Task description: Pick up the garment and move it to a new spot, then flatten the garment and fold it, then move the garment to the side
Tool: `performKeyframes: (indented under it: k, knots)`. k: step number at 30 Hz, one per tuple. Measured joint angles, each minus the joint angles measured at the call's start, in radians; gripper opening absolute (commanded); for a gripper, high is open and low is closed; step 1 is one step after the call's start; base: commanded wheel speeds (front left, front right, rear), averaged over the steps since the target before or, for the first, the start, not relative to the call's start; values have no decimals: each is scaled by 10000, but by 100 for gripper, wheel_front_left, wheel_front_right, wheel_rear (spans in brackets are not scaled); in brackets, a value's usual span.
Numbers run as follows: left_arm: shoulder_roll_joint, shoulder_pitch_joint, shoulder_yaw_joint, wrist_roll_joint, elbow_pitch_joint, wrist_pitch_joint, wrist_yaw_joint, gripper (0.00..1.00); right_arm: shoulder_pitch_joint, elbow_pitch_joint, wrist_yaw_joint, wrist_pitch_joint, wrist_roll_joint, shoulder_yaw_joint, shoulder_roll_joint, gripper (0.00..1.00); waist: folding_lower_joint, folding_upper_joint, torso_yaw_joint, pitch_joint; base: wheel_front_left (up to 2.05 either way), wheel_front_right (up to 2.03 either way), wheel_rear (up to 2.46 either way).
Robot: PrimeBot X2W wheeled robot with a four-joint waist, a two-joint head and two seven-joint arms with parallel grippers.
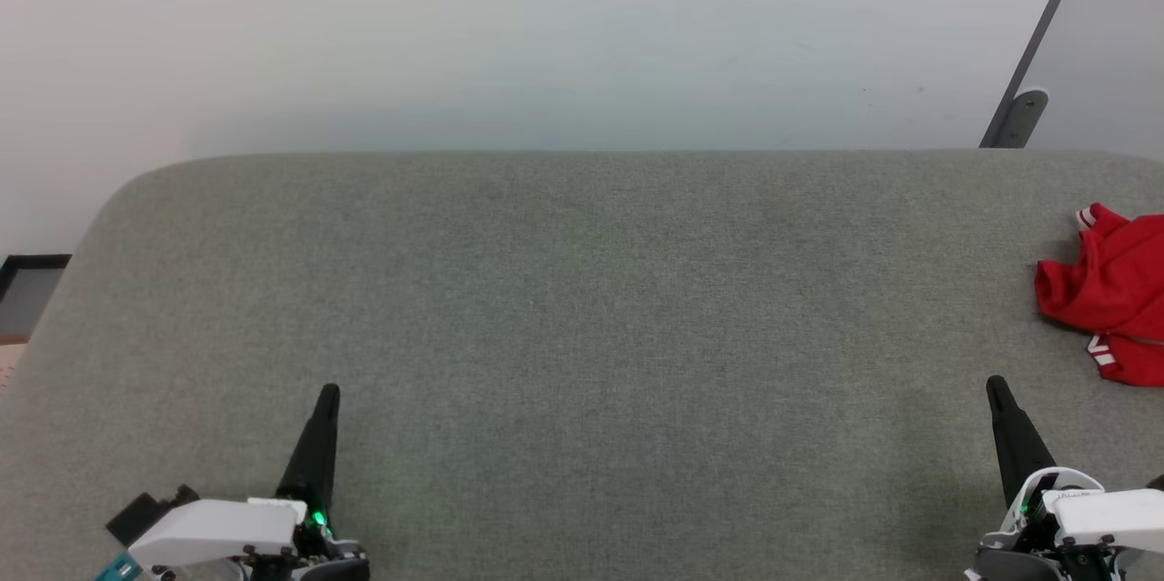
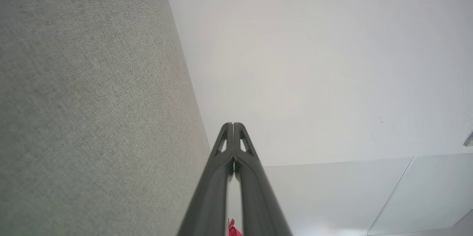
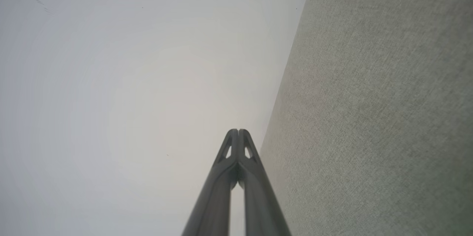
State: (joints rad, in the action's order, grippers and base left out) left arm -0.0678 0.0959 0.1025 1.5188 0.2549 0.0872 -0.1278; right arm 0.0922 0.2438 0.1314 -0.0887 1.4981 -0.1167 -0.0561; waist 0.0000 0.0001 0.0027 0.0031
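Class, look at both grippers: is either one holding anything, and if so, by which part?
Nothing is held. The left gripper and right gripper are both shut and empty above the grey surface; the garment lies crumpled apart from them.

The surface (image 1: 582,290) is matt grey-green woven cloth with a fine, slightly rough weave, the garment (image 1: 1105,290) is thin soft red fabric, and the left gripper (image 1: 329,392) and right gripper (image 1: 996,383) have smooth matt dark plastic jaws.

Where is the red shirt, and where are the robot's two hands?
red shirt (image 1: 1105,290), head view, crumpled red body.
left hand (image 1: 329,393), head view, shut fingertips.
right hand (image 1: 997,384), head view, shut fingertips.
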Motion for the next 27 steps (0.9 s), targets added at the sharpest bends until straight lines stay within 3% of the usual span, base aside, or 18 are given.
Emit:
performKeyframes:
  k: [16,27]
  knots:
    - [178,80,113,917,-88,272,-2,0,96,12,-2,-263,1101,6,40,0,0,0,-27,0,0,0,0]
    - [192,87,119,926,-92,272,-2,0,158,13,-2,-263,1127,8,42,0,0,0,-28,0,0,0,0]
